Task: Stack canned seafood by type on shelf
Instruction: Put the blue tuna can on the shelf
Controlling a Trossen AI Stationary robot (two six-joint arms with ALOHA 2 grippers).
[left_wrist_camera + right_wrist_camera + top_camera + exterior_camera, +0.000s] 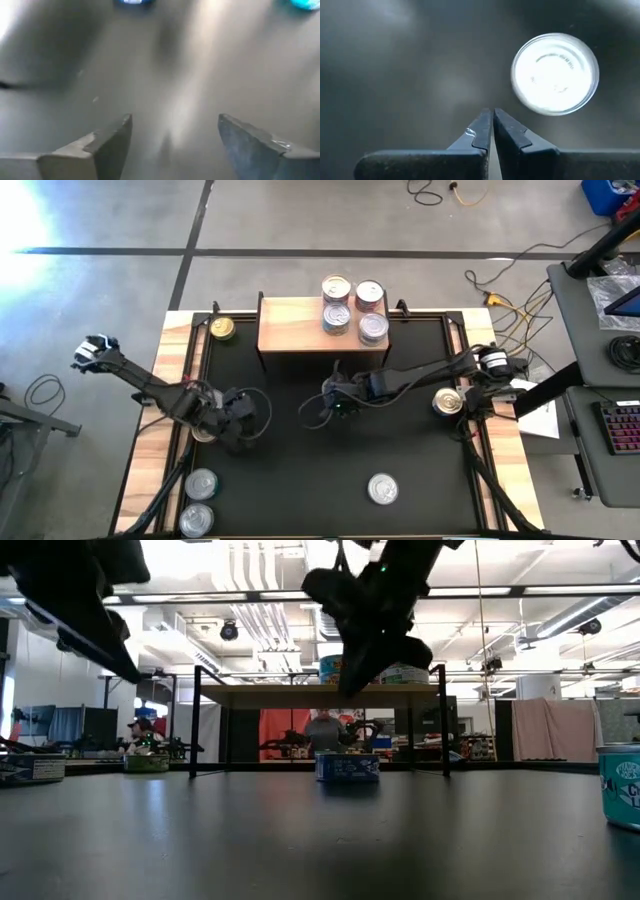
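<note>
The light-wood shelf (pixel 298 326) stands at the mat's far side, with several cans of seafood (pixel 352 308) grouped on its right end. A gold-lidded can (pixel 222 329) sits on the mat left of the shelf. Loose cans rest at the right (pixel 447 402), near the front middle (pixel 382 489) and at the near left (pixel 201 483). My left gripper (pixel 174 145) hovers open over bare mat at the left. My right gripper (pixel 493 131) is shut above the mat's middle, with a silver lid (pixel 555 74) in view past its fingertips.
In the low view, a blue-labelled can (pixel 347 767) sits on the mat in front of the shelf. The black mat (pixel 300 470) lies on a wooden table. A desk with a keyboard (pixel 620 425) and cables (pixel 505 295) are beyond the right side.
</note>
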